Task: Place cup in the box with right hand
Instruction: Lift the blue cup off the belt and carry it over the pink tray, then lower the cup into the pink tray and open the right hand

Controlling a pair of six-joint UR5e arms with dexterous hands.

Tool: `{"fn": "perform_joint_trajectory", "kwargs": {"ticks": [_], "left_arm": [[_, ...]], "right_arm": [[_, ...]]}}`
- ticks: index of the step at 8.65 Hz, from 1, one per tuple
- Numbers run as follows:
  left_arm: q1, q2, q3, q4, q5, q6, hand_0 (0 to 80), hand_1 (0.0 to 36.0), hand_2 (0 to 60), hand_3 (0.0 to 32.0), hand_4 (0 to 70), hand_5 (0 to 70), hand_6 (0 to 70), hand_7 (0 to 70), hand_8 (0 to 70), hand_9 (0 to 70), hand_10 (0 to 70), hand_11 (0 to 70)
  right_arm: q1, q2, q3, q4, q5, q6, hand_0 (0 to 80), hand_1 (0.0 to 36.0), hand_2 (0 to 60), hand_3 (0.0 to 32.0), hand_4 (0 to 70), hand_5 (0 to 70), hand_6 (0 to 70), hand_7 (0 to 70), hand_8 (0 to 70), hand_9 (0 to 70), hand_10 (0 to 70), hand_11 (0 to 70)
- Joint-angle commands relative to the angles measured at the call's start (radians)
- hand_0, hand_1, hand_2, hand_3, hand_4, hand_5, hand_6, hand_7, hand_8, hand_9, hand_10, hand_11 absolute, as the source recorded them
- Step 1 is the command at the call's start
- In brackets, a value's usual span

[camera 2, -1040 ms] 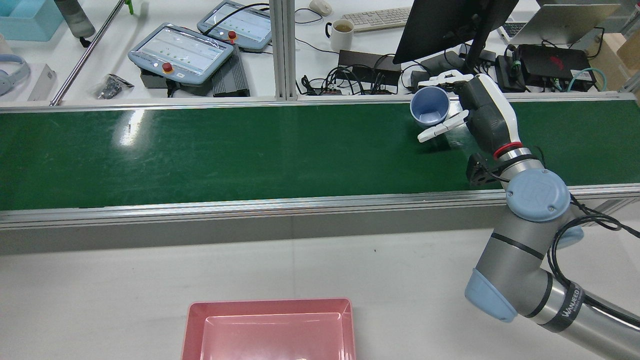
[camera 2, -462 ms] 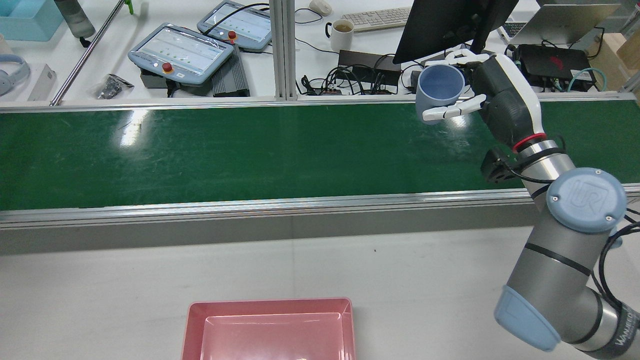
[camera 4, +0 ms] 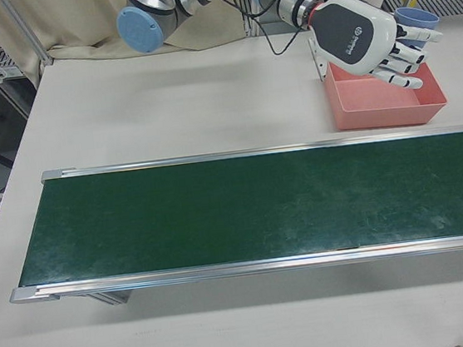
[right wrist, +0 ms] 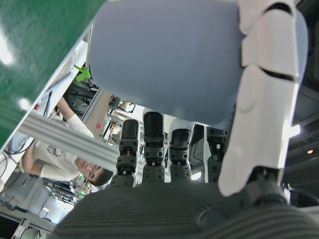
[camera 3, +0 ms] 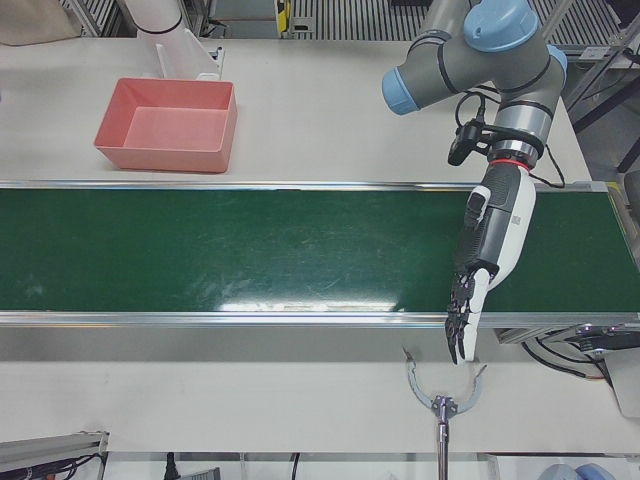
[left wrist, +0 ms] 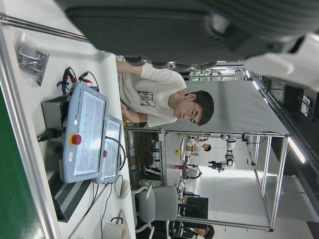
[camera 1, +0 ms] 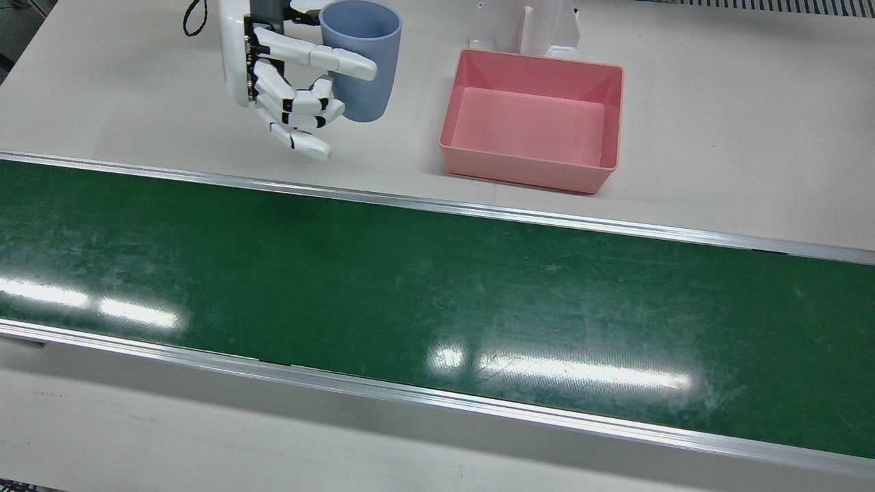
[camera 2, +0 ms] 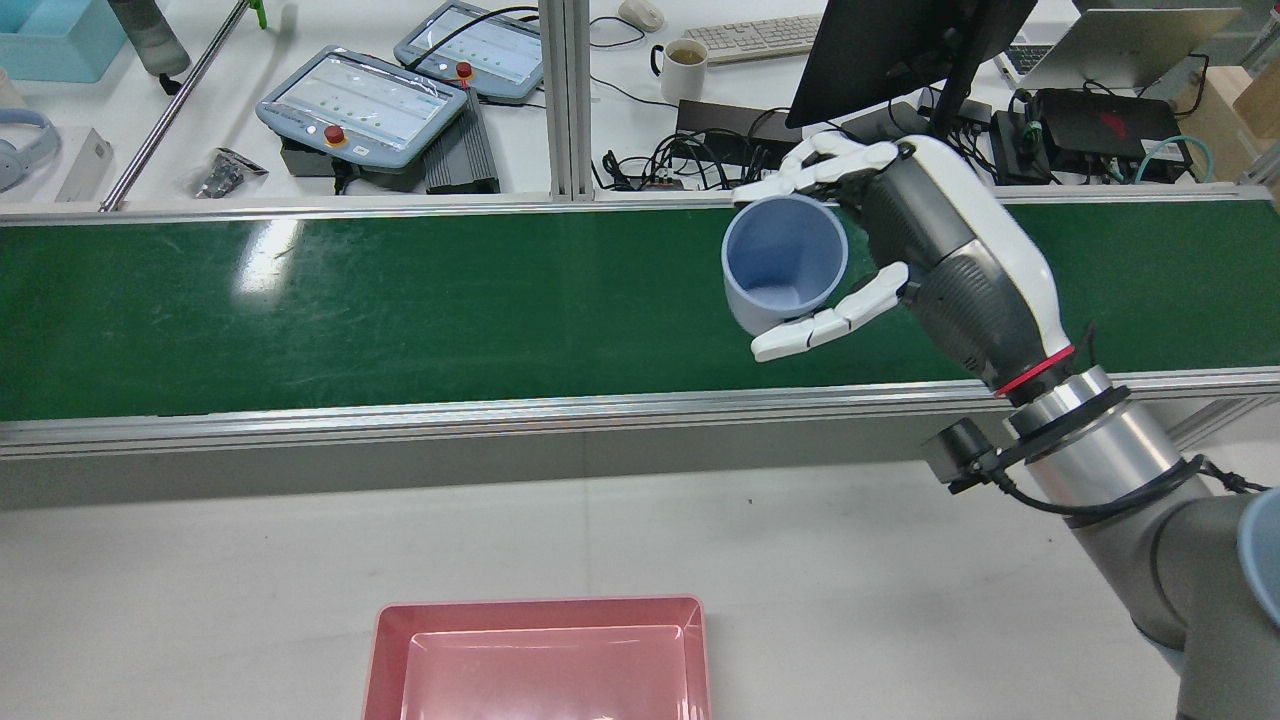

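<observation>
My right hand [camera 2: 940,260] is shut on the light-blue cup [camera 2: 785,262] and holds it in the air, mouth tilted toward the rear camera. In the front view the hand [camera 1: 287,89] and cup [camera 1: 369,89] hang over the white table, left of the empty pink box [camera 1: 533,171] and apart from it. The box also shows in the rear view [camera 2: 540,610]. In the right-front view the hand [camera 4: 358,33] and cup [camera 4: 416,14] are high by the box [camera 4: 388,114]. My left hand [camera 3: 490,240] hangs open, fingers nearly level, over the belt's far end.
The green conveyor belt [camera 1: 410,294] runs across the table between metal rails. A white stand [camera 1: 547,27] is behind the box. Pendants [camera 2: 365,100], a monitor [camera 2: 900,50] and cables sit on the desk beyond the belt. A metal claw tool [camera 3: 440,400] lies near the left hand.
My right hand has carried the cup back across the belt toward the robot's side and leftward in the rear view, rising closer to the camera. The box has not moved.
</observation>
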Motion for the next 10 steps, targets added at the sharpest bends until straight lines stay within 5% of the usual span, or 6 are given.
{"fn": "perform_joint_trajectory", "kwargs": {"ticks": [1,5,6,7,8,10], "left_arm": [[0.000,-0.001,0.000,0.003,-0.001,0.000,0.0,0.0,0.0,0.0,0.0,0.0,0.0,0.0,0.0,0.0,0.0,0.0],[0.000,-0.001,0.001,0.001,0.000,0.000,0.0,0.0,0.0,0.0,0.0,0.0,0.0,0.0,0.0,0.0,0.0,0.0],[0.000,0.000,0.001,-0.001,0.000,0.000,0.0,0.0,0.0,0.0,0.0,0.0,0.0,0.0,0.0,0.0,0.0,0.0],[0.000,-0.001,0.001,-0.001,0.000,0.000,0.0,0.0,0.0,0.0,0.0,0.0,0.0,0.0,0.0,0.0,0.0,0.0],[0.000,-0.001,0.001,0.001,0.000,0.000,0.0,0.0,0.0,0.0,0.0,0.0,0.0,0.0,0.0,0.0,0.0,0.0],[0.000,-0.001,0.001,0.001,0.000,0.000,0.0,0.0,0.0,0.0,0.0,0.0,0.0,0.0,0.0,0.0,0.0,0.0]], "right_arm": [[-0.202,0.019,-0.017,0.086,0.003,-0.183,55.4,17.2,34.6,0.0,70.0,7.1,34.2,70.0,35.2,58.3,20.1,29.6],[-0.325,-0.012,-0.079,0.104,0.133,-0.230,54.2,14.9,27.1,0.0,70.0,6.5,33.6,70.0,32.1,54.8,19.3,28.3],[-0.331,-0.015,-0.086,0.105,0.165,-0.230,55.6,14.6,19.4,0.0,70.0,5.7,29.5,70.0,26.6,49.2,14.5,21.5],[-0.333,-0.014,-0.119,0.109,0.179,-0.222,57.3,9.4,0.0,0.0,70.0,4.2,24.0,70.0,20.3,43.2,8.5,12.6],[-0.335,-0.006,-0.139,0.115,0.179,-0.219,54.6,1.6,0.0,0.0,70.0,2.4,17.1,70.0,13.2,32.2,2.9,4.4],[-0.350,-0.004,-0.143,0.118,0.179,-0.219,50.2,0.0,0.0,0.0,66.8,0.0,9.9,50.6,5.7,17.5,0.0,0.0]]}}
